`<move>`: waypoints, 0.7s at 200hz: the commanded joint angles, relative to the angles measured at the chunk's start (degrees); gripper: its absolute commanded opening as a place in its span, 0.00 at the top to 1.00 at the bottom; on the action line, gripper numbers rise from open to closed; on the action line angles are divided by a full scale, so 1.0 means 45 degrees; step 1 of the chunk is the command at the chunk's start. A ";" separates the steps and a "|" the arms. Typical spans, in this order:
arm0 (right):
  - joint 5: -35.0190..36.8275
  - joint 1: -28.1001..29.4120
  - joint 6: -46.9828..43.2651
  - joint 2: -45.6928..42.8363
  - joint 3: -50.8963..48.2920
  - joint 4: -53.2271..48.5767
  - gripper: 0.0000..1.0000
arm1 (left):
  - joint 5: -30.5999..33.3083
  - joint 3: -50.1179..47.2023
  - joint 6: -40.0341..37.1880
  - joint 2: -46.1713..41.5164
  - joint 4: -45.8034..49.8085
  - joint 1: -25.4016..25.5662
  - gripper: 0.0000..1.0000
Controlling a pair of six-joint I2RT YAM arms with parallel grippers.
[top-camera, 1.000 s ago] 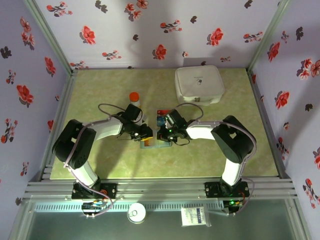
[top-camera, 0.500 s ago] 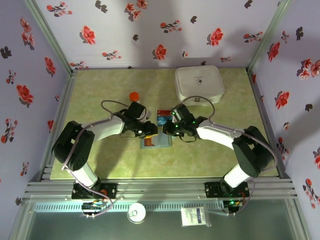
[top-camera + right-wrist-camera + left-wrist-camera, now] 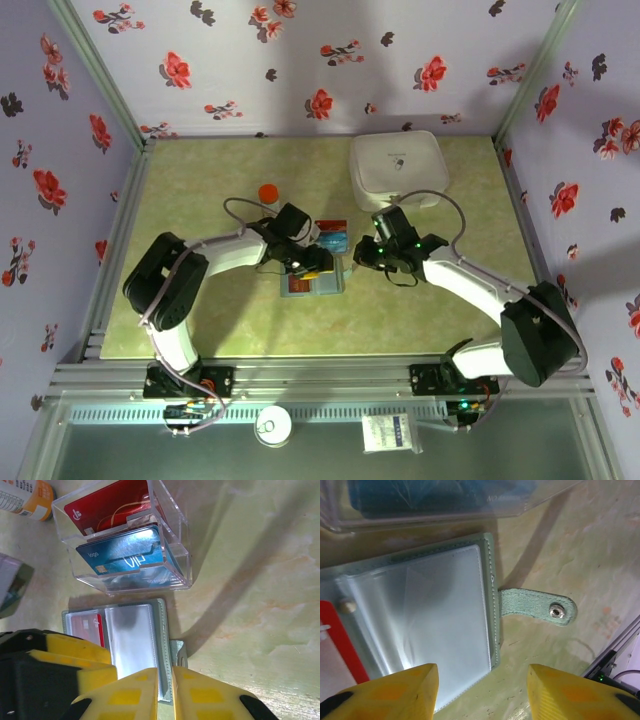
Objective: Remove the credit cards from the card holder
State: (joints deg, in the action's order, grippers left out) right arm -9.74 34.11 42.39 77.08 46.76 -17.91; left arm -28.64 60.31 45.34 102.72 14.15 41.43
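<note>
1 card holder [image 3: 134, 639], 1 red card [image 3: 89, 626] inside

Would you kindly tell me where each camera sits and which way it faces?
Top external: above and behind the bases, facing down on the table; both arms show.
Left wrist: on the left wrist, facing down at the open card holder; left fingers at bottom.
Right wrist: on the right wrist, facing down at the clear box of credit cards; right fingers at bottom.
Shared: both wrist views catch the card holder.

Overhead looks down, far; wrist views, close, share card holder [image 3: 445, 615].
</note>
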 commanded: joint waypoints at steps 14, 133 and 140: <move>0.0134 -0.0080 -0.0200 -0.0261 -0.0177 -0.0353 0.82 | -0.0161 0.0745 0.0038 0.0671 0.0052 0.0262 0.49; -0.0822 0.0136 0.0343 0.0342 -0.0180 0.0613 0.81 | 0.0556 0.0432 -0.0371 -0.0280 0.0346 0.0066 0.49; -0.0840 0.0216 0.0381 0.0451 -0.0158 0.0685 0.81 | 0.0591 0.0343 -0.0388 -0.0462 0.0366 -0.0016 0.49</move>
State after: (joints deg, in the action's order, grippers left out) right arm -12.05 34.24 42.65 77.41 45.63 -16.99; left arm -27.51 62.81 45.04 105.19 14.59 42.15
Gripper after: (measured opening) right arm 0.188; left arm 0.511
